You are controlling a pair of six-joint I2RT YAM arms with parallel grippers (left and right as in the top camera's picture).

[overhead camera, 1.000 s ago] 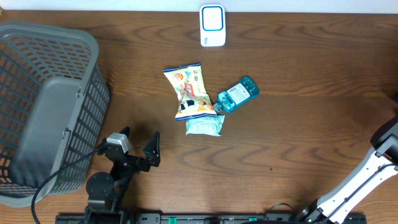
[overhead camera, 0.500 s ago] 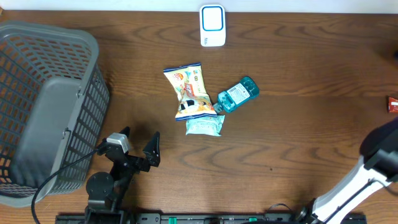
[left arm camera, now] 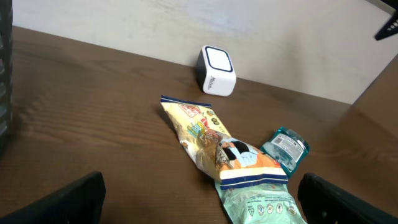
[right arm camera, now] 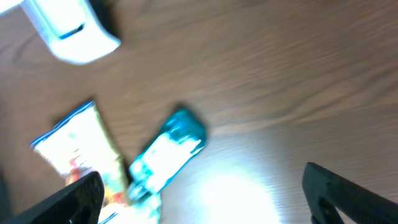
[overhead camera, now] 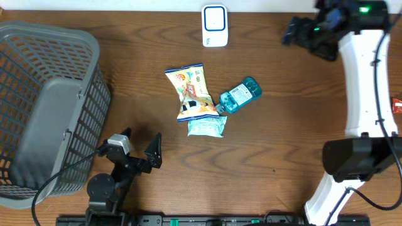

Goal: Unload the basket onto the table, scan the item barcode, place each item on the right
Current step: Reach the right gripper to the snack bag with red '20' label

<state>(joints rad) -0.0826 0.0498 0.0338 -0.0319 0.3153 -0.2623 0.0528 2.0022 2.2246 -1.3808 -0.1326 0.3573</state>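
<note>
The white and blue scanner stands at the table's far edge. In the middle lie three items touching one another: a yellow snack bag, a teal bottle with its label up, and a mint green packet. My left gripper is open near the front edge, short of the packet, with the snack bag and scanner beyond. My right gripper is open, high at the far right. Its blurred view looks down on the bottle, bag and scanner.
A large grey plastic basket fills the left side of the table, beside the left arm. A small red object sits at the right edge. The white right arm stretches from the front right corner to the far right.
The right arm has swung up from the table's front right edge to the far right, its gripper now pointing left toward the scanner. The left arm and the items have not moved.
</note>
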